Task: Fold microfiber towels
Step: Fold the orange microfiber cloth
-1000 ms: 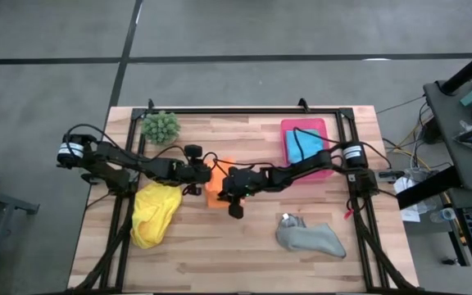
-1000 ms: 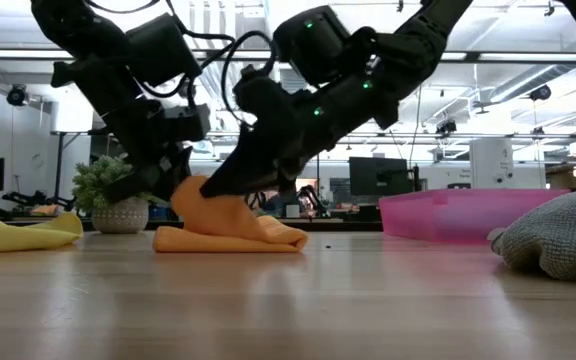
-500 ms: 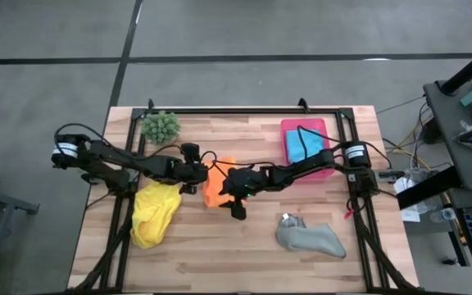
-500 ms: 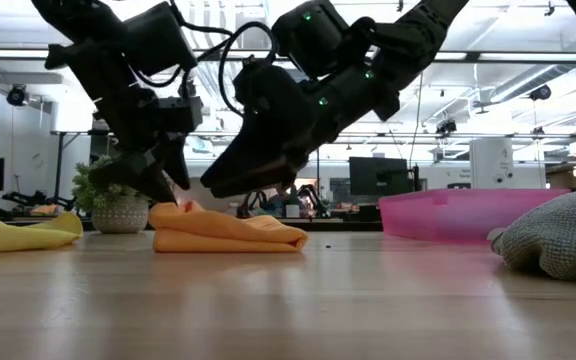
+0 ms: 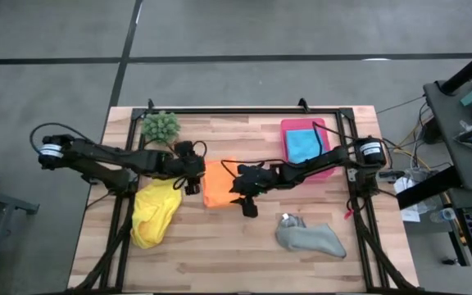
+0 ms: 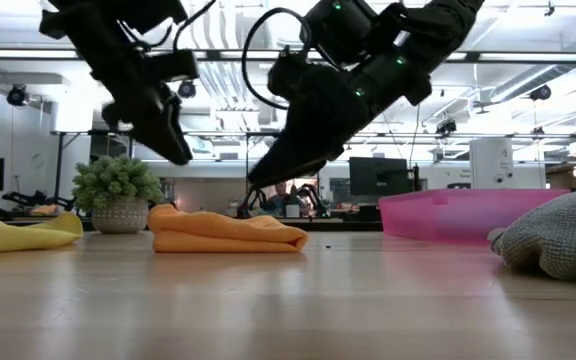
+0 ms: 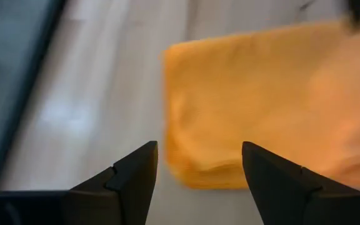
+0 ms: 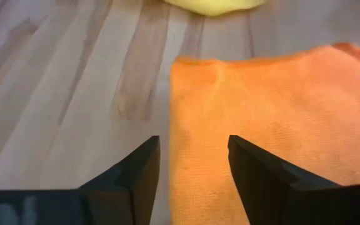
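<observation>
Both grippers hang well above the table [image 5: 244,246], the left one higher, with their fingers spread and nothing between them: the left gripper [image 5: 192,174] sits just off the left edge of the orange towel [image 5: 216,186], and the right gripper [image 5: 241,187] sits just off its right edge. From the low view each of them is lifted clear of the cloth, not touching it.

That orange towel lies near the middle of the table, folded into a neat flat rectangle. Its long axis runs from the far side toward the near side, and its short sides face far and near. Seen level across the table it is a low stack of layers with a rounded fold at one end.

Off to the right, at the far edge, a pink tray [image 5: 328,131] holds the blue towel [image 5: 303,146], which lies flat and folded inside it, filling most of the tray; the right arm crosses over the tray's near corner.

Left of the orange towel the yellow towel [image 5: 154,213] lies in a loose, crumpled heap, stretched from far to near. Near the right front, the grey towel [image 5: 310,238] is bunched up too, its length running left to right.

At the far left a small spiky green plant [image 5: 161,125] stands in its pot
</observation>
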